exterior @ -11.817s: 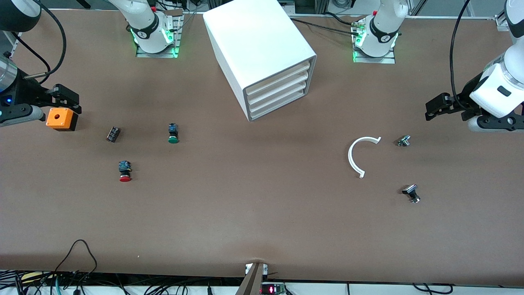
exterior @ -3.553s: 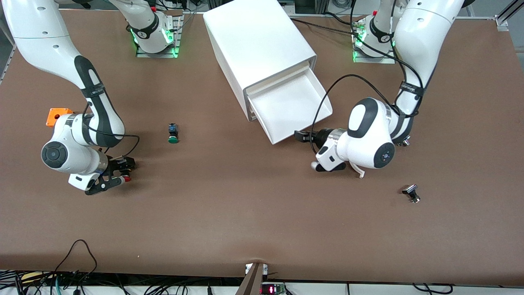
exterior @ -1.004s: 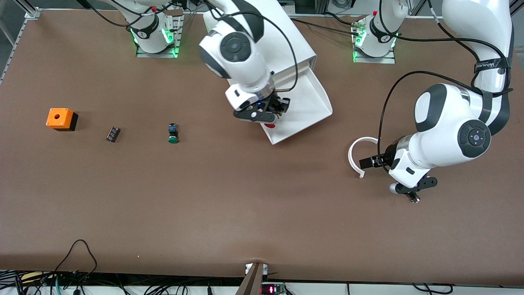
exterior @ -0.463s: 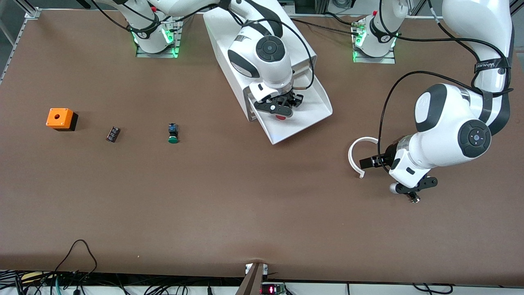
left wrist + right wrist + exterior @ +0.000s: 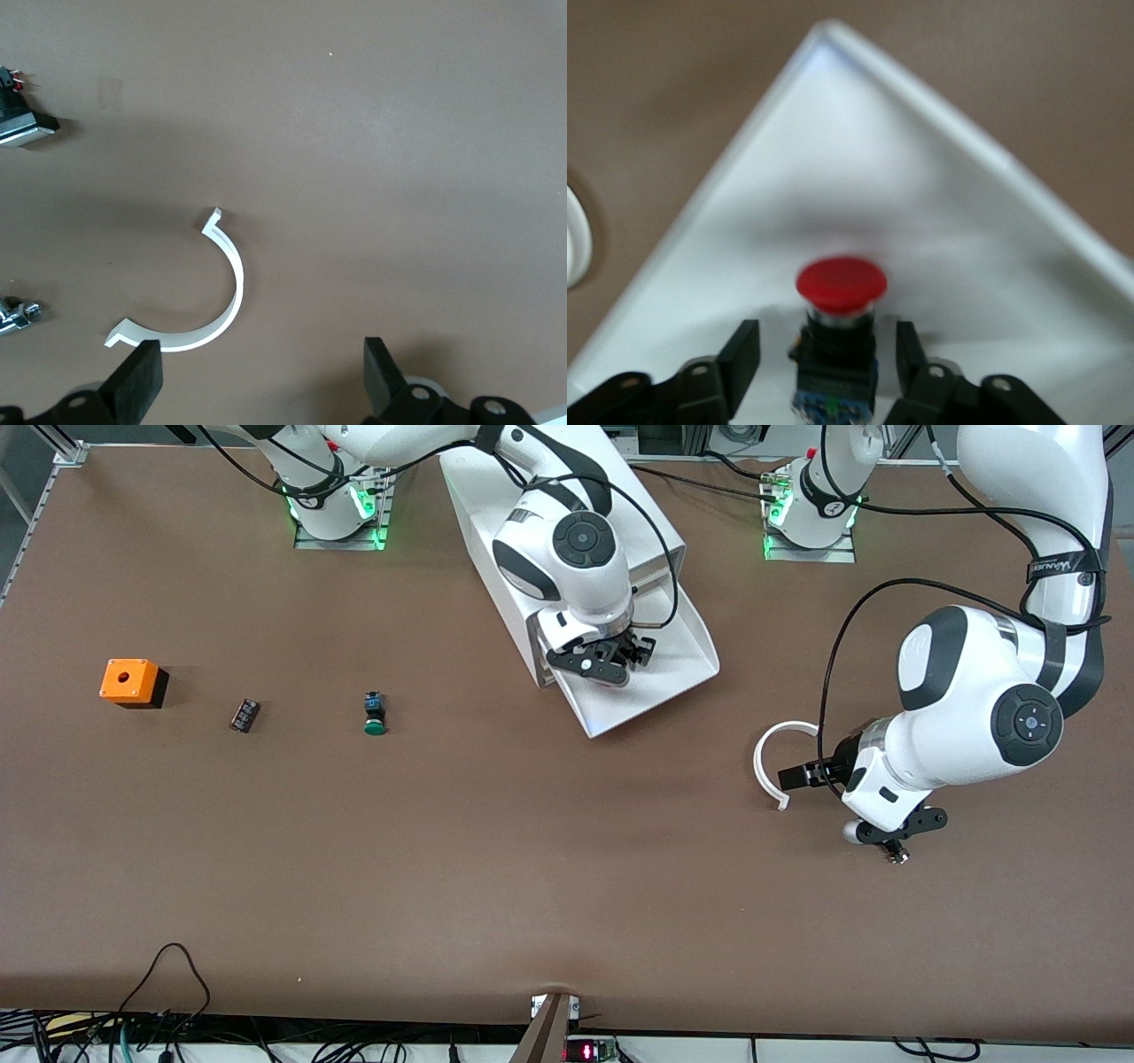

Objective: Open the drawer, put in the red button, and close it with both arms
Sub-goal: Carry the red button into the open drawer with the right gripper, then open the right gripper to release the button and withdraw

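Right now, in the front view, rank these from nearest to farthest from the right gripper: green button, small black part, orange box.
From the right gripper, over the open drawer:
1. Green button, toward the right arm's end.
2. Small black part, farther along that way.
3. Orange box, nearest the table's edge at that end.

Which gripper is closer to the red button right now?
Right. The right gripper straddles the red button in the drawer; the left gripper waits by the white arc.

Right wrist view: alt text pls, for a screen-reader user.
The red button sits in the white drawer, between the right hand's open fingers, which stand clear of its sides. Brown table shows past the drawer's corner.
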`<control>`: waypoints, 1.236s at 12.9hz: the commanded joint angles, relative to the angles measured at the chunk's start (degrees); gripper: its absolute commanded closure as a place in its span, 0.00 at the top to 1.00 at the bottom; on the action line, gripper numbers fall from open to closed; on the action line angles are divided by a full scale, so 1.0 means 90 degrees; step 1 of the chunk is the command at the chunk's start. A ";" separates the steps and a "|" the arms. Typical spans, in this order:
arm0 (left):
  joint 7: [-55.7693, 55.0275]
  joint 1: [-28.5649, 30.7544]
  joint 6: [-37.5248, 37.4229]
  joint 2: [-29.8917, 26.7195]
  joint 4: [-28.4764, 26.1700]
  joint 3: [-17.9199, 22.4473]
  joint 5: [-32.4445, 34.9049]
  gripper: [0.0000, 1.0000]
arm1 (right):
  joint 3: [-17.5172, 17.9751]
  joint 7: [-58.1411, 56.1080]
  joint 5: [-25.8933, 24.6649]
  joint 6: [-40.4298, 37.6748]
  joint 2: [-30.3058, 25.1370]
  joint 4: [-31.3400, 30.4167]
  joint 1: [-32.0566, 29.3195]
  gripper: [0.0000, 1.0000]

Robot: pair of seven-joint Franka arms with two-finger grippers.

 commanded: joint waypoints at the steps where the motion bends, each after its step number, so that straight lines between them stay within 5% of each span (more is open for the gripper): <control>1: -0.0086 0.0043 -0.0082 -0.0131 -0.0002 -0.0034 0.0213 1.00 | -0.0056 -0.0476 -0.0046 -0.0799 -0.0113 0.0552 -0.0314 1.00; 6: -0.0115 0.0102 -0.0082 -0.0210 -0.0060 -0.0063 0.0184 1.00 | -0.0027 -0.2204 0.0139 -0.2158 -0.0726 0.1111 -0.1698 1.00; 8: -0.0465 0.0044 -0.0072 -0.0210 -0.0090 -0.0122 0.0193 1.00 | -0.0046 -0.3548 0.0743 -0.2519 -0.1028 0.1091 -0.2548 1.00; 14: -0.1276 -0.0385 0.0006 -0.0132 -0.0207 -0.0132 0.0203 1.00 | -0.0085 -0.7387 0.1311 -0.4023 -0.1821 0.1003 -0.4482 1.00; 16: -0.1647 -0.0581 0.0229 -0.0112 -0.0391 -0.0122 0.0213 1.00 | -0.0609 -0.8521 0.1439 -0.4161 -0.2394 0.0616 -0.4593 1.00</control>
